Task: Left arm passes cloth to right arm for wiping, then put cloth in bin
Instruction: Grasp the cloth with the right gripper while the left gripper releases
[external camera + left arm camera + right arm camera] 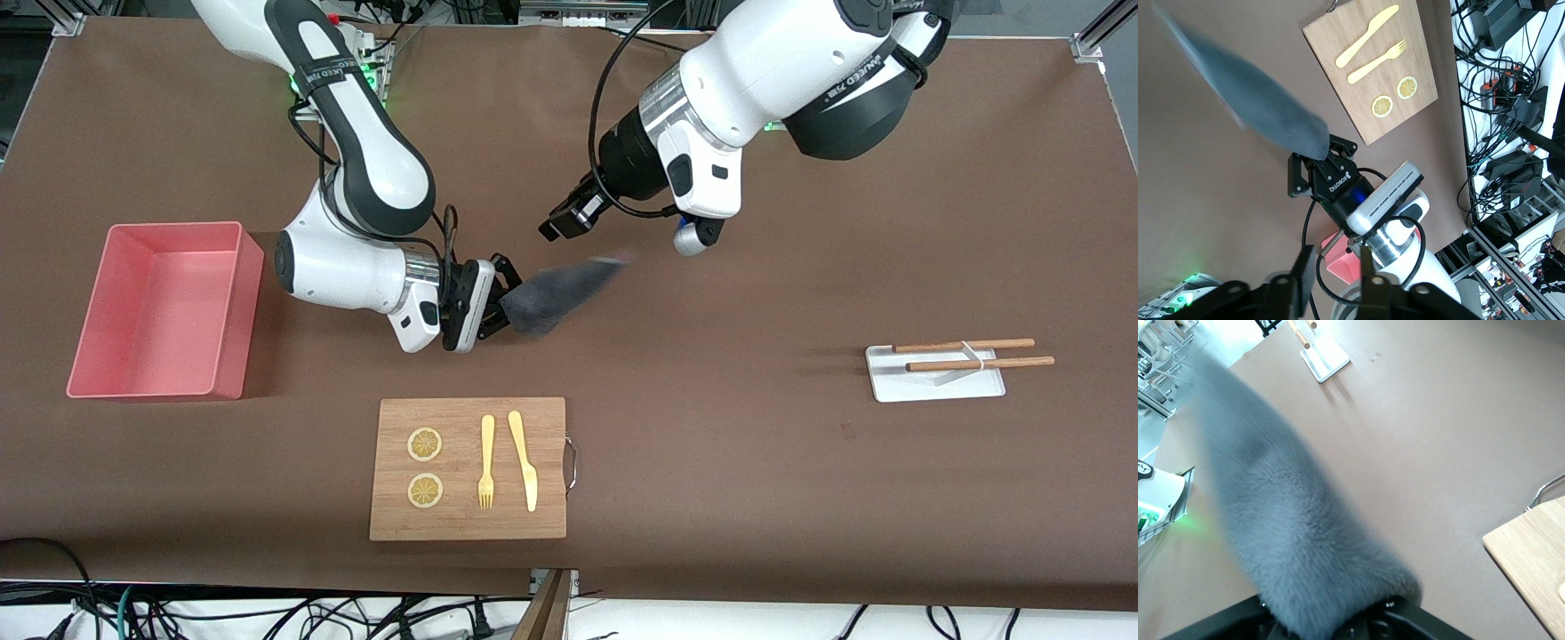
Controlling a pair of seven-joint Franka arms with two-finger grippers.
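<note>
While the right claw (503,300) is clamped on one end of the soft, fuzzy dark grey cloth (558,292), the cloth stretches in the air toward the left claw (622,260), over the brown table (756,462). The left claw's fingers are slightly parted. Toward the right arm's end sits the pink rectangular plastic bin (164,311); the wooden cutting board (468,516) lies nearer the front camera.
</note>
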